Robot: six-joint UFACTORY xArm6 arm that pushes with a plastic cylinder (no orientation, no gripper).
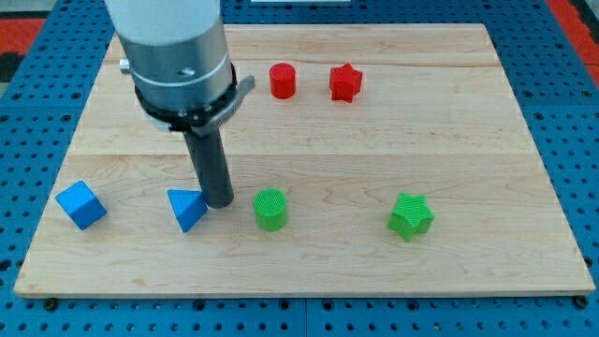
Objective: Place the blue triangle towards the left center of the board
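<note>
The blue triangle (187, 209) lies on the wooden board (309, 131) at the view's lower left. My tip (219, 201) is down on the board just to the right of the blue triangle, touching or nearly touching its right side. The rod rises from there to the arm's grey body at the view's top left.
A blue cube (80, 205) sits left of the triangle near the board's left edge. A green cylinder (270, 209) stands just right of my tip. A green star (411, 216) is at the lower right. A red cylinder (283, 80) and a red star (344, 82) are at the top centre.
</note>
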